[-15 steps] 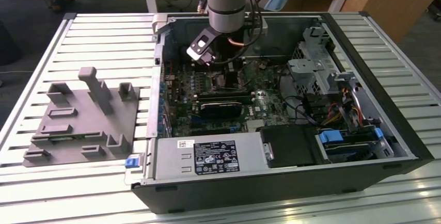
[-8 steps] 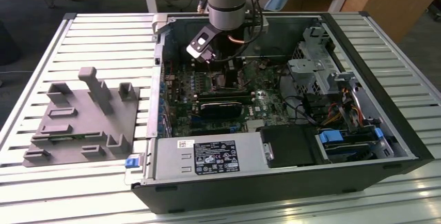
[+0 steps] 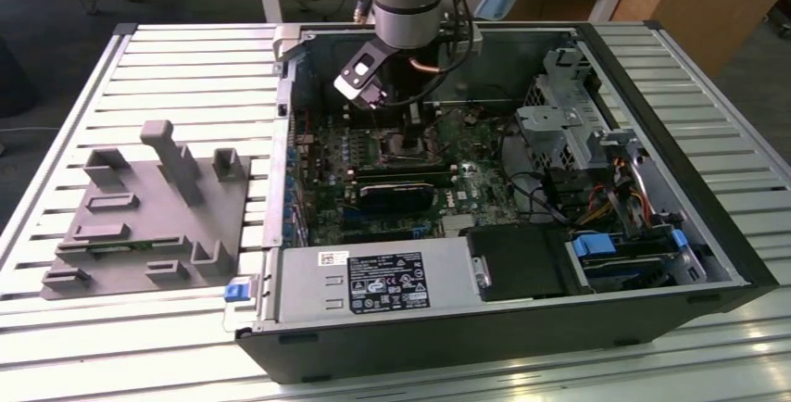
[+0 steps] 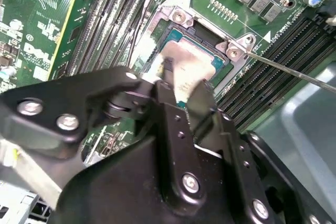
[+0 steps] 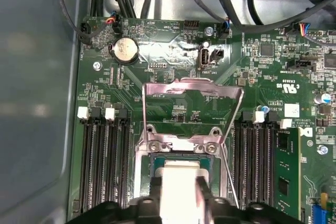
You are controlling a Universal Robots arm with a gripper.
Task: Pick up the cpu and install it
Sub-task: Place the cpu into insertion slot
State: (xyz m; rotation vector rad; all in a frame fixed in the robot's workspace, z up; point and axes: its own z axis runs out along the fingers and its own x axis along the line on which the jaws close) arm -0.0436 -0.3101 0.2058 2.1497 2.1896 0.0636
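ok, our gripper [image 4: 184,88] is partly open just above the cpu [image 4: 191,60], right at the open socket [image 4: 178,17] on the board [image 4: 42,35]. we can't tell if it's seated. we judge it light, stiff, slick-topped and fragile underneath, so grip the edges only and keep it level.

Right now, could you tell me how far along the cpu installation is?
Done: the cpu is already at the motherboard socket. In hand: nothing, the pincer is partly open just above the cpu right at the open socket; whether the chip is fully seated I cannot tell. Left: the metal retaining frame stands flipped open, not yet closed over the chip.
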